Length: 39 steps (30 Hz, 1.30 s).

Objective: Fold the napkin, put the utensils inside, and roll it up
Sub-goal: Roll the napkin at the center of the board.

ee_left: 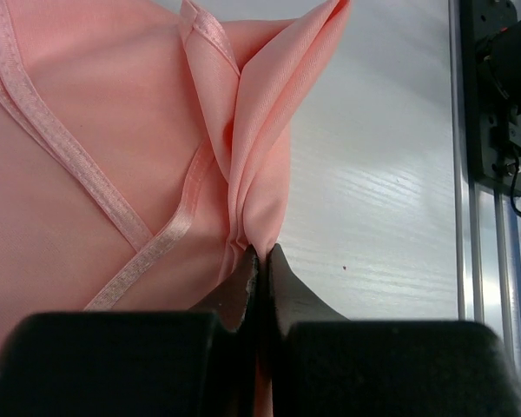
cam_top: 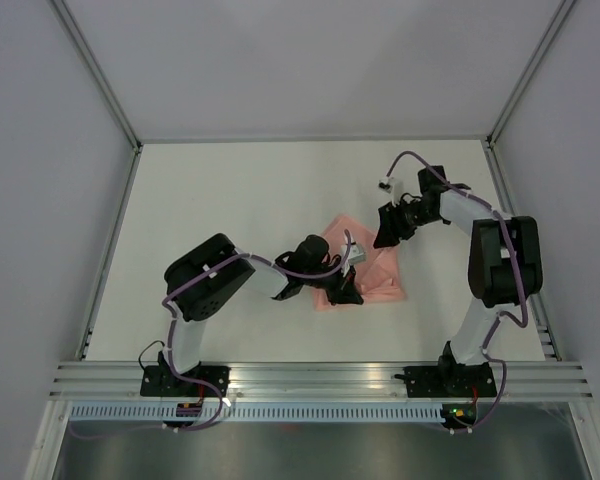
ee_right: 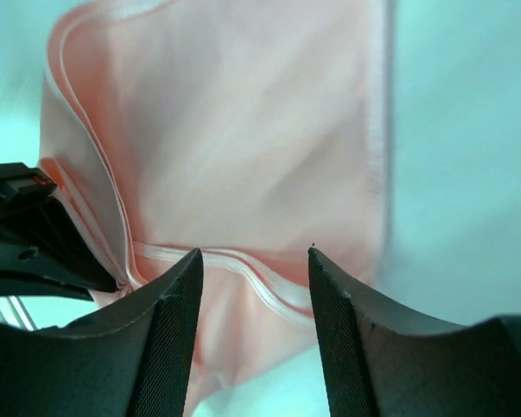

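Pink napkin (cam_top: 380, 280) on counter (cam_top: 230, 190), part folded. L gripper (ee_left: 262, 261) pinched tight on its fold; R gripper (ee_right: 254, 261) half open, empty, napkin just below.

Napkin (ee_left: 95, 113) of finely woven cloth, faint sheen, glossier satin hem. Table (ee_left: 373, 217) white, matt, faint wood-grain lines. Fingers (ee_right: 169, 347) of right gripper (ee_right: 254, 261) matt black, finely textured. Near rail (cam_top: 320, 375) brushed metal.

No legible text or markings anywhere
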Motion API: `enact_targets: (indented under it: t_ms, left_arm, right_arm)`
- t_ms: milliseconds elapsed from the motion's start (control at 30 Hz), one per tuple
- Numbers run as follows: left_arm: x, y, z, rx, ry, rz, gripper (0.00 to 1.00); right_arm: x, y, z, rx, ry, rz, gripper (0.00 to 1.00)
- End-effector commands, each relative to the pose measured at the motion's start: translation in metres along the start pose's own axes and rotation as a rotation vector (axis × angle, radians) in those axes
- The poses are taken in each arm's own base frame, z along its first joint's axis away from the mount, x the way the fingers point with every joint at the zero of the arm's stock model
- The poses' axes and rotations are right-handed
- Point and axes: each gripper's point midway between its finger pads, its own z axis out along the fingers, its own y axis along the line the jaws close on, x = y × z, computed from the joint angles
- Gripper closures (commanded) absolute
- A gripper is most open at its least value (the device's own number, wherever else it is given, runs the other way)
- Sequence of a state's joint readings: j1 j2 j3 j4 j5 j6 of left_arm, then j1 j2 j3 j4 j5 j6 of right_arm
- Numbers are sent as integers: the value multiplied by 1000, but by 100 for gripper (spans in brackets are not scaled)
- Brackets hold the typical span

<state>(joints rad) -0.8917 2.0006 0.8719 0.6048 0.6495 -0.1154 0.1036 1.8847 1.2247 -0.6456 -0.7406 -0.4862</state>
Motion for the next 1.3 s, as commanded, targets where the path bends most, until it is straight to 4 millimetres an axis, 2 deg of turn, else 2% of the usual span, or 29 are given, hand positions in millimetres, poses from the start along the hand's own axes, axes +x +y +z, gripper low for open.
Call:
enact_targets:
  t_ms: [0,33,133,200,233,267,300,333,367,400,433,467,500,533,567,600,633,667,700,733,767,800,833,867,1100,1267]
  left_arm:
    - [112,15,-19,-87,329,-293,98]
    - [114,16,-20,-86,340,-313,98]
    - [115,21,-20,-85,358,-364,98]
    - [119,22,-23,-82,373,-407,98]
    - [119,27,-25,-88,371,-427,98]
    - [119,28,-26,-85,372,-441,98]
    - [123,29,-28,-85,387,-468,98]
    - [122,31,-30,-75,383,-493,98]
    - [118,32,-29,-70,378,-498,98]
    - [117,33,-30,-67,378,-507,98]
    - [117,33,-32,-59,385,-527,98]
    - [114,35,-32,-57,382,-534,98]
    - [115,35,-33,-56,386,-544,98]
    - [114,37,-35,-55,386,-562,98]
    - [114,38,-36,-53,389,-578,98]
    - [113,40,-36,-53,390,-588,98]
    - [112,42,-37,-53,391,-607,98]
    - [113,42,-38,-52,396,-614,98]
    - [112,43,-38,-50,398,-616,98]
    - [109,46,-39,-48,392,-620,98]
    - [110,46,-39,-44,395,-624,98]
    - [109,48,-39,-42,390,-628,98]
    - [110,47,-43,-39,400,-651,98]
    - [112,47,-43,-32,404,-657,98]
    - [114,46,-43,-16,407,-665,98]
    - [115,46,-43,-12,409,-664,98]
  right_arm:
    - [-43,-5,-45,39,-193,-58,42]
    - [-42,-2,-60,11,-228,-42,42]
    - [-41,2,-90,-14,-291,-73,41]
    - [-33,7,-98,-12,-294,-153,41]
    - [-31,16,-107,1,-303,-195,42]
    - [-27,23,-109,3,-305,-232,41]
    - [-14,30,-104,-3,-294,-254,40]
    - [-16,40,-112,29,-309,-349,40]
    - [-1,43,-106,43,-281,-366,40]
    - [4,46,-105,63,-270,-403,40]
    - [-1,58,-107,97,-280,-513,39]
    - [2,62,-104,116,-275,-548,38]
    - [18,60,-94,141,-237,-552,37]
    - [12,71,-90,158,-248,-640,37]
    - [16,73,-85,167,-231,-680,37]
    - [29,72,-76,176,-191,-688,36]
    - [28,82,-68,166,-183,-744,36]
    - [36,84,-59,153,-159,-755,36]
    - [36,82,-55,176,-145,-780,36]
    - [38,91,-46,158,-132,-816,36]
    - [45,91,-40,155,-113,-821,36]
    - [43,87,-36,191,-97,-843,36]
    - [46,96,-26,172,-82,-881,36]
    - [53,96,-19,174,-58,-889,36]
    - [67,102,23,183,24,-1008,34]
    - [64,98,35,217,23,-1029,34]
